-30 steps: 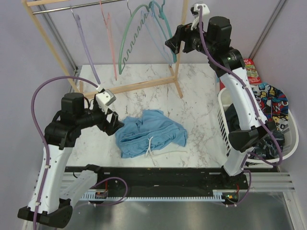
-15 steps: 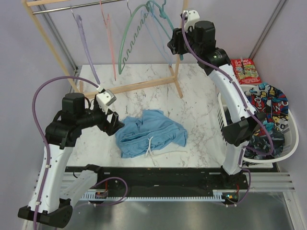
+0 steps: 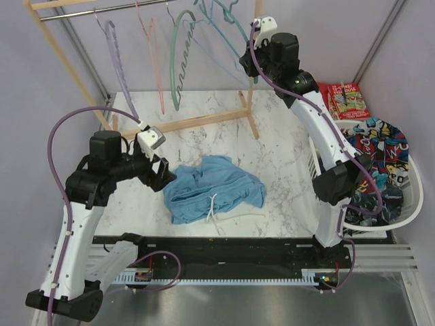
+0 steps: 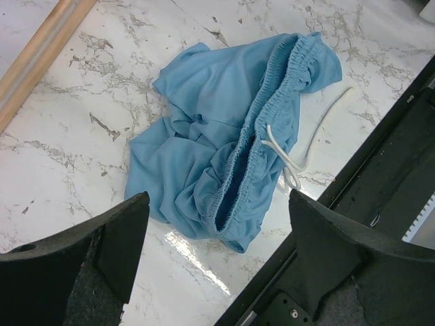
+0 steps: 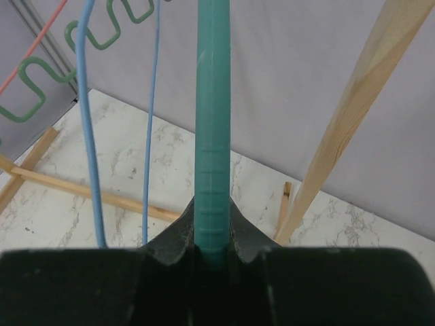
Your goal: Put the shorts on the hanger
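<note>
The light blue shorts [image 3: 214, 187] lie crumpled on the marble table, waistband and white drawstring [image 3: 224, 212] toward the near edge. In the left wrist view the shorts [image 4: 231, 136] fill the middle, just ahead of my left gripper [image 4: 217, 204]. That gripper [image 3: 161, 178] hovers open at the shorts' left edge, touching nothing. High at the back, my right gripper [image 3: 250, 62] is shut on the lower arm of the teal hanger [image 3: 238, 30], which hangs from the rack. In the right wrist view the hanger [image 5: 213, 102] runs straight up from between the closed fingers of the right gripper [image 5: 213, 224].
A wooden rack [image 3: 197, 121] stands at the back with a green wavy hanger [image 3: 175, 61], a purple one [image 3: 115, 54] and a pink one [image 3: 155, 47]. A thin blue hanger [image 5: 88, 122] hangs beside the teal one. A white basket [image 3: 401, 204] of cartoon-print clothes sits right.
My right gripper has moved left to the teal hanger and closed on its arm. The hangers on the rail have swung a little left. The left arm and shorts stayed put.
</note>
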{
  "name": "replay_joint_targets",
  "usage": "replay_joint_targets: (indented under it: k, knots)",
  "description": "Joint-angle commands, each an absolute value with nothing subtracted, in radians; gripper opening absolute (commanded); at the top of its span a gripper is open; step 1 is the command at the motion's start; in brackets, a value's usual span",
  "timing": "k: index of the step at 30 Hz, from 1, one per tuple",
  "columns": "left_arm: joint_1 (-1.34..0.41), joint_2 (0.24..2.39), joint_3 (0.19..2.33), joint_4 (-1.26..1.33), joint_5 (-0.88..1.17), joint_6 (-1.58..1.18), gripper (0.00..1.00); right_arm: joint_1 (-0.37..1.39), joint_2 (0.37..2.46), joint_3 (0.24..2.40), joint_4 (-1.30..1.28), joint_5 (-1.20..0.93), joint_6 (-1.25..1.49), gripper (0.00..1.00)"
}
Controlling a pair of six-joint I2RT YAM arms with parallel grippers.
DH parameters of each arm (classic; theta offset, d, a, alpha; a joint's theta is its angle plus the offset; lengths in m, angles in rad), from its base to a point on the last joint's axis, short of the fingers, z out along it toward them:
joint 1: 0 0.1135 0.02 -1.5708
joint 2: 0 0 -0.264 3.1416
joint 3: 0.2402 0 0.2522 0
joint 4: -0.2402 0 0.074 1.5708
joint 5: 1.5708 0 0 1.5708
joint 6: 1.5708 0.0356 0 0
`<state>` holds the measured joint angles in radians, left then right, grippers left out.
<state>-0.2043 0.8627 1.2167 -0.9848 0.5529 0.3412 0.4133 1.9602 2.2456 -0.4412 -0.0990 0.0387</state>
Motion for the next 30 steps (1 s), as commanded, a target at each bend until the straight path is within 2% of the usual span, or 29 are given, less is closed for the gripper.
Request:
replay_joint_targets:
  k: [1,17,24,30]
  knots:
    - [-0.199,0.874,1.215,-0.953,0.563,0.339,0.89,0.417,1.892,2.157,-0.243,-0.054,0.02,0.0]
    - [-0.199,0.887,1.193,-0.94,0.566,0.353,0.91,0.43,1.721,1.858,0.103,-0.038,-0.012,0.0]
    - [-0.199,0.899,1.19,-0.939,0.565,0.359,0.91,0.431,1.712,1.847,0.095,-0.046,-0.043,0.0]
    - [-0.199,0.919,1.201,-1.0,0.612,0.385,0.94,0.428,1.619,1.763,-0.029,-0.011,-0.115,0.0]
